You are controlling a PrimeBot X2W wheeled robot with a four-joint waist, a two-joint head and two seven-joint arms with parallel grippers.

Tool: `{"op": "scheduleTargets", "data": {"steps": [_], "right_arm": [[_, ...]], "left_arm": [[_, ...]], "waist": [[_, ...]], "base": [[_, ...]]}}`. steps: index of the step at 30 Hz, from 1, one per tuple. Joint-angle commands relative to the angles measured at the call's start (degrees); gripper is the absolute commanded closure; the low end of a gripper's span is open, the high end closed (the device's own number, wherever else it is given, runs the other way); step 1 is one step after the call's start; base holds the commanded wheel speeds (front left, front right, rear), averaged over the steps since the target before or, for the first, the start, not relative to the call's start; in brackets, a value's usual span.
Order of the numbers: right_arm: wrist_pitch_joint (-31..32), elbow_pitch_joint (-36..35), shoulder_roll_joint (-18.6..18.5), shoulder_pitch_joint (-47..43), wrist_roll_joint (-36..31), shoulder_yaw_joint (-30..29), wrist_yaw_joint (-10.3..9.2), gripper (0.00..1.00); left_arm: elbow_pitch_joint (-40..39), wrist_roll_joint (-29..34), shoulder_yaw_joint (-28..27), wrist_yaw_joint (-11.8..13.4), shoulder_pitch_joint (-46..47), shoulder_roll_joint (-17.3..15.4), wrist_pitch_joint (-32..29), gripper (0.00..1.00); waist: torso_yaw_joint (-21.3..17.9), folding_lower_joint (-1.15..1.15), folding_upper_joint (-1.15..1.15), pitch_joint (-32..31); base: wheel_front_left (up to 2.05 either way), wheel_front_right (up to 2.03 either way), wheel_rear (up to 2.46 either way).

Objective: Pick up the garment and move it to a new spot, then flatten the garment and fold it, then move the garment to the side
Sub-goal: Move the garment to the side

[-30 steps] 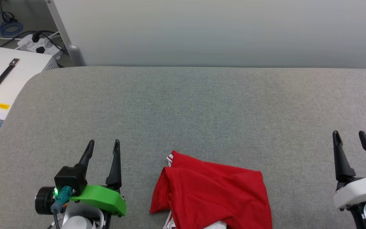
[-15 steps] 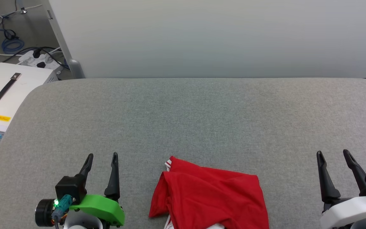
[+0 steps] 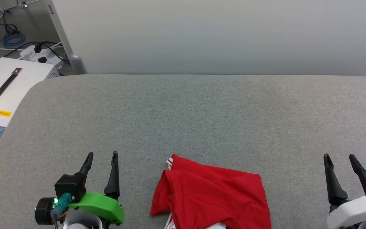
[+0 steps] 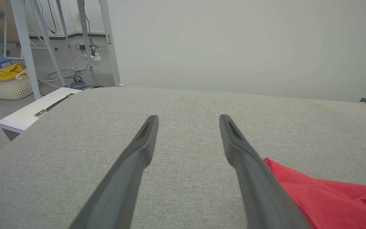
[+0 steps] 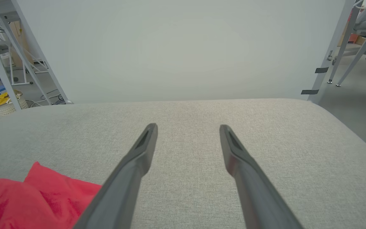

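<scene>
The garment [image 3: 211, 197], bright red with a bit of white striped trim, lies crumpled at the near middle of the grey table [image 3: 202, 114]; its lower part runs off the head view's bottom edge. My left gripper [image 3: 102, 155] stands open to the left of it, apart from the cloth, nothing between its fingers. My right gripper [image 3: 340, 157] stands open well to the right, also empty. The left wrist view has the garment [image 4: 329, 197] at its lower right beside the left gripper [image 4: 187, 117]. The right wrist view has the garment [image 5: 37, 200] at its lower left, clear of the right gripper [image 5: 187, 127].
A pale wall panel [image 3: 218, 35] rises behind the table's far edge. Left of the table stands a white box with a black handle [image 3: 8, 86], with cables and a power strip [image 3: 40, 54] on the floor behind it. A basket [image 4: 8, 86] and metal frame legs stand farther off.
The head view has shifted up and down between frames as the camera moved. Both grippers stay open and the garment lies as before.
</scene>
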State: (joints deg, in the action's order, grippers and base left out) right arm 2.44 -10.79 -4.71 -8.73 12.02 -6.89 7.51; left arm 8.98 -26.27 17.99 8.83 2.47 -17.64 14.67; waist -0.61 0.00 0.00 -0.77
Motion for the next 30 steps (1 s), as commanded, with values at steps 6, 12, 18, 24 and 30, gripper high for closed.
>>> {"op": "scheduleTargets", "data": {"steps": [6, 12, 18, 24, 30], "right_arm": [[4.9, 5.2, -2.3, -0.4, 8.1, -4.0, -0.02, 0.00], [11.7, 10.3, -4.8, 0.6, 14.6, -2.0, -0.02, 0.00], [17.4, 13.2, -6.1, 1.8, 20.4, 6.1, -0.02, 0.00], [21.4, 14.1, -7.0, 2.6, 26.5, 13.7, -0.02, 0.00], [25.1, 16.1, -7.1, 4.1, 30.9, 17.5, -0.02, 0.00]], "left_arm": [[-0.8, 0.7, -0.6, -0.7, 3.0, 1.1, 0.3, 0.00], [-1.5, 1.4, -0.9, -1.1, 4.7, 2.4, 0.3, 0.00], [-2.0, 2.4, -1.3, -1.4, 6.3, 3.2, 0.3, 0.00], [-1.9, 3.3, -1.6, -1.8, 7.7, 4.0, 0.3, 0.00], [-1.8, 4.1, -1.9, -2.2, 8.7, 4.7, 0.3, 0.00]], "waist": [[1.9, 0.00, 0.00, 3.6], [3.6, 0.00, 0.00, 7.3], [5.0, 0.00, 0.00, 10.1], [5.9, 0.00, 0.00, 12.0], [6.4, 0.00, 0.00, 13.6]], "base": [[0.00, 0.00, 0.00], [0.00, 0.00, 0.00], [0.00, 0.00, 0.00], [0.00, 0.00, 0.00], [0.00, 0.00, 0.00]]}}
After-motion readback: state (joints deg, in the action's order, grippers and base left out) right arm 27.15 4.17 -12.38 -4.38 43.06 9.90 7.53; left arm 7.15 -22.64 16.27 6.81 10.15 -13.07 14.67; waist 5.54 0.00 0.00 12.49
